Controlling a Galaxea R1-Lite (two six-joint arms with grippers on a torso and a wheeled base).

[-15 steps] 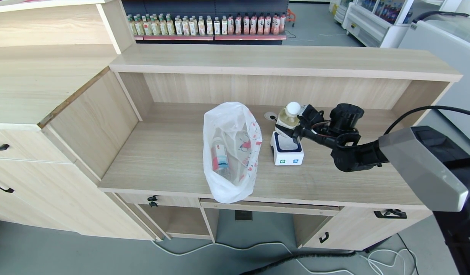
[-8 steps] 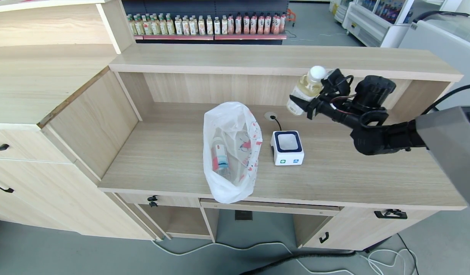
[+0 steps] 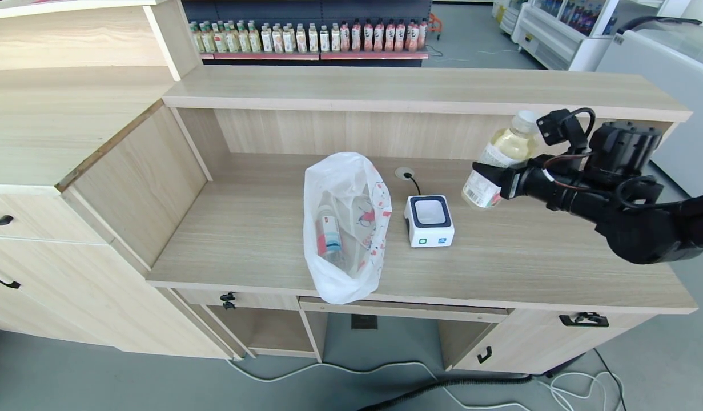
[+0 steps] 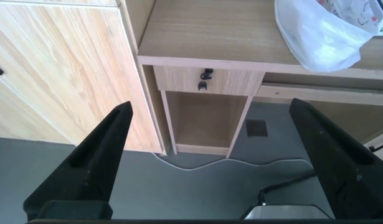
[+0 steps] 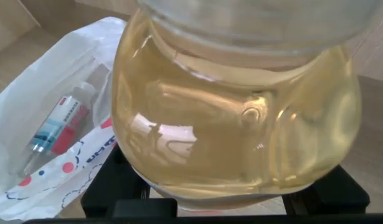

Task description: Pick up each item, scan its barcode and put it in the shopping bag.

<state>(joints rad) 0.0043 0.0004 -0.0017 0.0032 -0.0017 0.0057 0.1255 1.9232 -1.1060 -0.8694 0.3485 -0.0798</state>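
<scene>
My right gripper (image 3: 502, 181) is shut on a clear bottle of yellow drink (image 3: 498, 160) with a white cap, held tilted in the air above the counter, right of the barcode scanner (image 3: 429, 220). The bottle (image 5: 235, 106) looms close in the right wrist view. The white shopping bag (image 3: 346, 222) stands open left of the scanner with a red-and-blue labelled bottle (image 3: 328, 233) inside; the bag (image 5: 48, 130) also appears in the right wrist view. My left gripper (image 4: 210, 162) hangs open higher than and in front of the counter, its dark fingers (image 4: 85, 162) wide apart over the floor.
The wooden counter (image 3: 260, 228) has a raised back shelf (image 3: 420, 88) and side walls. A cable hole (image 3: 405, 173) lies behind the scanner. Drawers and an open cubby (image 4: 207, 121) sit under the counter front. Shelves of bottles (image 3: 311, 37) stand far behind.
The right arm lifted the yellow bottle off the scanner, raised it, then swung it to the right and slightly down. The bag and scanner stayed put.
</scene>
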